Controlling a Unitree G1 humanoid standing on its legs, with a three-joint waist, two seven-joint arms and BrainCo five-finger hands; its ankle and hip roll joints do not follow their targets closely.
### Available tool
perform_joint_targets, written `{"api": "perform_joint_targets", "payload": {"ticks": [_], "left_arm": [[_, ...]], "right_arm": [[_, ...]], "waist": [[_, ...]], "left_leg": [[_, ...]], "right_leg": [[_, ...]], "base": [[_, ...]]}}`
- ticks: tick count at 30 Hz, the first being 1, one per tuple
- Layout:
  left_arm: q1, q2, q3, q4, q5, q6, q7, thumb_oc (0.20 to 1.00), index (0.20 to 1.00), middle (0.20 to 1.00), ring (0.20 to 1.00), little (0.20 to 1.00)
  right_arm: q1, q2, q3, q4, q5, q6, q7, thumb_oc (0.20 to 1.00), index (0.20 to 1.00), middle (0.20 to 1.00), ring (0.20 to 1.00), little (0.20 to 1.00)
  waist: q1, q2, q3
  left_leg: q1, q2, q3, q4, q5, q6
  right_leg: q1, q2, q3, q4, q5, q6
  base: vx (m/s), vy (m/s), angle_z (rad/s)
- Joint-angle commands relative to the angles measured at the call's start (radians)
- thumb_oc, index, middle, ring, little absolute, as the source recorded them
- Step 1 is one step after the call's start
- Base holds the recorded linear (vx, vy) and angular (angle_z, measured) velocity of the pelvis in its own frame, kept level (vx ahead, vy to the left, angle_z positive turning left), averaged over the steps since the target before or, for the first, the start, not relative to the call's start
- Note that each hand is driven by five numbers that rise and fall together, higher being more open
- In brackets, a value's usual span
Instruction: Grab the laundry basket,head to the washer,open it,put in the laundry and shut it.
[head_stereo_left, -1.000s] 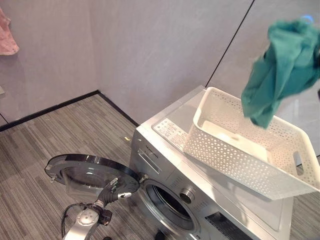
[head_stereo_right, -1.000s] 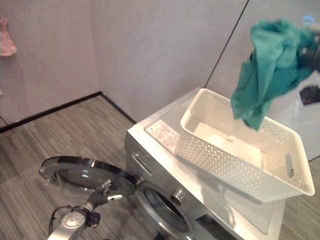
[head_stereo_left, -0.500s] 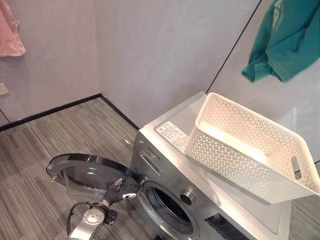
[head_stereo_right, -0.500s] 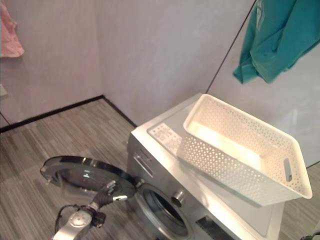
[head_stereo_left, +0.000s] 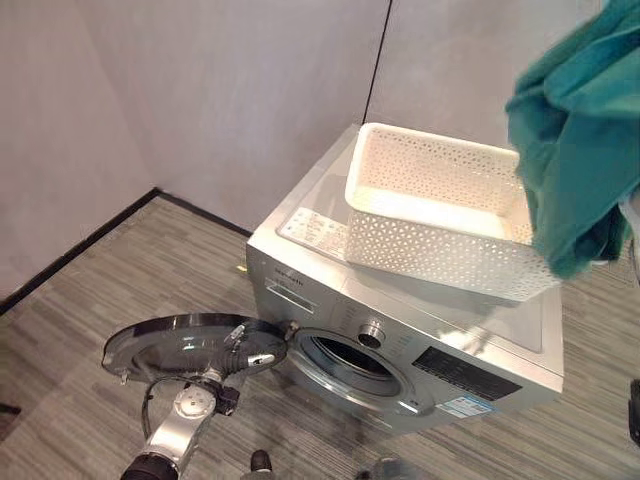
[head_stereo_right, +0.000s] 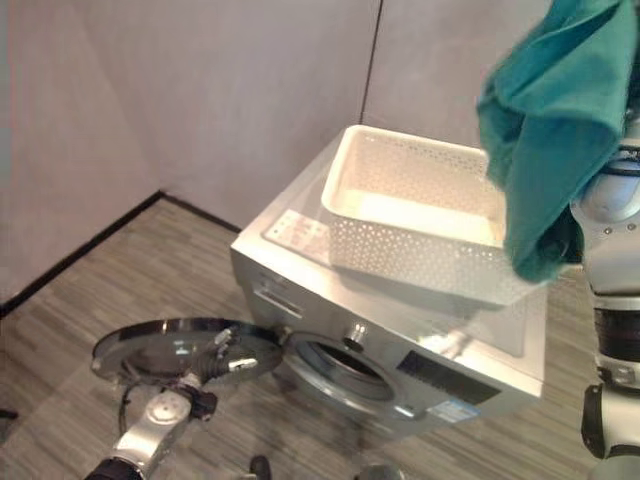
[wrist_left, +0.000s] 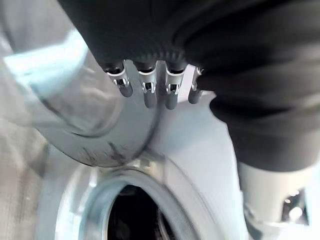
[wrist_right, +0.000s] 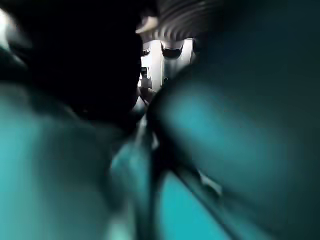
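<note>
Here the washer (head_stereo_left: 400, 330) stands in the corner of the room with its round door (head_stereo_left: 190, 345) swung fully open, low over the striped floor (head_stereo_left: 80, 330), and the drum opening (head_stereo_left: 350, 360) showing dark behind it. The left robot hand (head_stereo_left: 238, 357) rests at the door's inner rim; in its wrist view the fingers (wrist_left: 147, 90) run straight down onto the curved glass, relaxed rather than curled round anything.

On top of the washer sits the white perforated laundry basket (head_stereo_left: 440, 215), its near wall standing back from the front edge a little; what can be seen of its inside looks bare, though its right end is cut off by the cloth in front.

The teal garment (head_stereo_left: 580, 150) hangs bunched high at the right, above and just before the basket's right end (its upper part runs out of the picture). It hangs from the right arm, but the right robot hand (wrist_right: 165, 50) is almost wholly buried in teal folds in its wrist view, so I cannot tell how its fingers stand; probably it holds the cloth.
</note>
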Motion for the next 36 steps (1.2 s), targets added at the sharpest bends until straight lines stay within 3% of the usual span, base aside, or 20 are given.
{"api": "perform_joint_targets", "payload": {"ticks": [1,3,4,6,8,9,13,16,21,23,24,27,28,31,33,36], "left_arm": [[0.004,-0.025,-0.006,-0.009,0.015,-0.058,0.022,1.0,1.0,1.0,1.0,1.0],[0.018,-0.01,0.002,-0.01,0.003,-0.07,0.032,1.0,1.0,1.0,1.0,1.0],[0.023,-0.011,0.007,-0.02,-0.012,-0.078,0.036,1.0,1.0,1.0,1.0,1.0],[0.015,-0.018,0.016,-0.012,-0.027,-0.079,0.046,1.0,1.0,1.0,1.0,1.0],[0.011,-0.038,0.015,0.006,-0.025,-0.075,0.046,1.0,1.0,1.0,1.0,1.0],[0.009,-0.039,0.013,0.007,-0.025,-0.075,0.046,1.0,1.0,1.0,1.0,1.0],[-0.005,-0.081,-0.01,0.01,-0.012,-0.072,0.038,1.0,1.0,1.0,1.0,1.0],[-0.007,-0.084,-0.023,0.014,0.005,-0.072,0.038,1.0,1.0,1.0,1.0,1.0],[-0.011,-0.06,-0.031,-0.053,0.006,-0.082,0.035,1.0,1.0,1.0,1.0,1.0],[-0.012,-0.044,-0.019,-0.11,0.001,-0.091,0.029,1.0,1.0,1.0,1.0,1.0],[-0.003,-0.032,-0.005,-0.144,-0.005,-0.094,0.015,1.0,1.0,1.0,1.0,1.0],[0.006,-0.021,0.001,-0.159,-0.012,-0.094,0.003,1.0,1.0,1.0,1.0,1.0],[0.015,-0.005,0.004,-0.171,-0.02,-0.094,-0.017,1.0,1.0,1.0,1.0,1.0],[0.037,0.006,0.012,-0.165,-0.021,-0.087,-0.042,1.0,1.0,1.0,1.0,1.0],[0.053,0.002,0.023,-0.169,-0.018,-0.087,-0.058,1.0,1.0,1.0,1.0,1.0],[0.06,0.0,0.028,-0.161,-0.01,-0.08,-0.07,1.0,1.0,1.0,1.0,1.0]], "right_arm": [[-0.182,-0.056,-0.037,0.087,-0.051,-0.008,-0.062,0.2,0.2,0.2,0.2,0.2],[-0.288,-0.118,0.015,0.149,-0.057,0.006,-0.095,0.2,0.2,0.2,0.2,0.2],[-0.375,-0.157,0.073,0.215,-0.037,0.008,-0.109,0.2,0.2,0.2,0.2,0.2],[-0.494,-0.217,0.171,0.287,0.005,0.002,-0.117,0.2,0.2,0.2,0.2,0.2],[-0.508,-0.248,0.186,0.281,0.001,0.001,-0.115,0.2,0.2,0.2,0.2,0.2],[-0.504,-0.249,0.182,0.279,0.0,0.001,-0.115,0.2,0.2,0.2,0.2,0.2],[-0.371,-0.216,0.087,0.191,-0.05,-0.005,-0.124,0.2,0.2,0.2,0.2,0.2],[-0.308,-0.192,0.041,0.173,-0.05,-0.009,-0.126,0.2,0.2,0.2,0.2,0.2],[-0.29,-0.184,0.062,0.202,0.007,-0.024,-0.101,0.2,0.2,0.2,0.2,0.2],[-0.252,-0.198,0.064,0.203,0.044,-0.031,-0.061,0.391,0.391,0.391,0.391,0.391],[-0.211,-0.233,0.062,0.212,0.079,-0.035,-0.006,1.0,1.0,1.0,1.0,1.0],[-0.201,-0.266,0.085,0.264,0.151,-0.044,0.052,1.0,1.0,1.0,1.0,1.0],[-0.264,-0.321,0.198,0.355,0.243,-0.054,0.151,1.0,1.0,1.0,1.0,1.0],[-0.353,-0.366,0.379,0.472,0.394,-0.067,0.317,1.0,1.0,1.0,1.0,1.0],[-0.386,-0.406,0.506,0.498,0.42,-0.049,0.406,1.0,1.0,1.0,1.0,1.0],[-0.384,-0.435,0.588,0.472,0.407,-0.023,0.478,1.0,1.0,1.0,1.0,1.0]], "waist": [[0.041,-0.072,-0.115],[0.074,-0.098,-0.139],[0.085,-0.102,-0.14],[0.089,-0.1,-0.146],[0.087,-0.098,-0.15],[0.085,-0.097,-0.15],[0.083,-0.068,-0.123],[0.081,-0.063,-0.118],[0.076,-0.051,-0.106],[0.067,-0.044,-0.105],[0.058,-0.041,-0.103],[0.051,-0.043,-0.105],[0.043,-0.051,-0.108],[0.034,-0.061,-0.106],[0.024,-0.063,-0.102],[0.015,-0.064,-0.092]], "left_leg": [[-0.052,-0.115,-0.03,0.046,-0.131,0.073],[-0.072,-0.107,-0.002,0.046,-0.116,0.06],[-0.079,-0.096,0.007,0.046,-0.103,0.047],[-0.095,-0.074,0.021,0.046,-0.085,0.027],[-0.123,-0.048,0.017,0.057,-0.06,0.003],[-0.125,-0.046,0.013,0.059,-0.059,0.002],[-0.176,-0.003,-0.016,0.07,-0.002,-0.034],[-0.181,0.005,-0.03,0.059,0.019,-0.043],[-0.18,0.01,-0.048,0.027,0.051,-0.05],[-0.182,0.01,-0.051,0.025,0.056,-0.051],[-0.184,0.01,-0.058,0.029,0.058,-0.053],[-0.183,0.008,-0.063,0.028,0.056,-0.052],[-0.18,0.006,-0.066,0.023,0.059,-0.053],[-0.174,0.01,-0.064,0.024,0.061,-0.056],[-0.176,0.015,-0.062,0.028,0.062,-0.059],[-0.184,0.022,-0.06,0.031,0.065,-0.062]], "right_leg": [[0.108,-0.043,0.047,-0.059,0.091,0.027],[0.153,-0.058,0.028,-0.151,0.083,0.031],[0.157,-0.067,0.029,-0.186,0.109,0.035],[0.166,-0.063,0.034,-0.253,0.096,0.029],[0.2,-0.037,0.011,-0.317,0.046,0.021],[0.201,-0.034,0.007,-0.319,0.046,0.019],[0.218,0.023,-0.017,-0.376,-0.045,-0.016],[0.229,0.039,-0.025,-0.403,-0.046,-0.02],[0.226,0.05,-0.035,-0.404,-0.048,-0.028],[0.225,0.053,-0.035,-0.404,-0.051,-0.034],[0.225,0.057,-0.034,-0.403,-0.052,-0.041],[0.225,0.058,-0.035,-0.402,-0.053,-0.041],[0.224,0.057,-0.035,-0.4,-0.052,-0.043],[0.222,0.059,-0.033,-0.399,-0.049,-0.046],[0.218,0.061,-0.031,-0.396,-0.047,-0.047],[0.21,0.064,-0.029,-0.393,-0.045,-0.049]], "base": [[-0.18,-0.074,-0.77],[-0.18,-0.149,-0.83],[-0.2,-0.197,-1.2],[-0.13,-0.168,-1.06],[-0.12,-0.182,-0.24],[-0.13,-0.159,0.15],[-0.15,-0.124,0.23],[-0.11,-0.079,0.17],[-0.07,-0.039,0.12],[-0.03,-0.008,0.18],[-0.01,0.002,0.16],[0.0,0.012,0.12],[0.02,0.015,0.09],[0.01,0.016,0.04],[0.0,0.0,0.0],[0.0,0.0,0.0]]}}
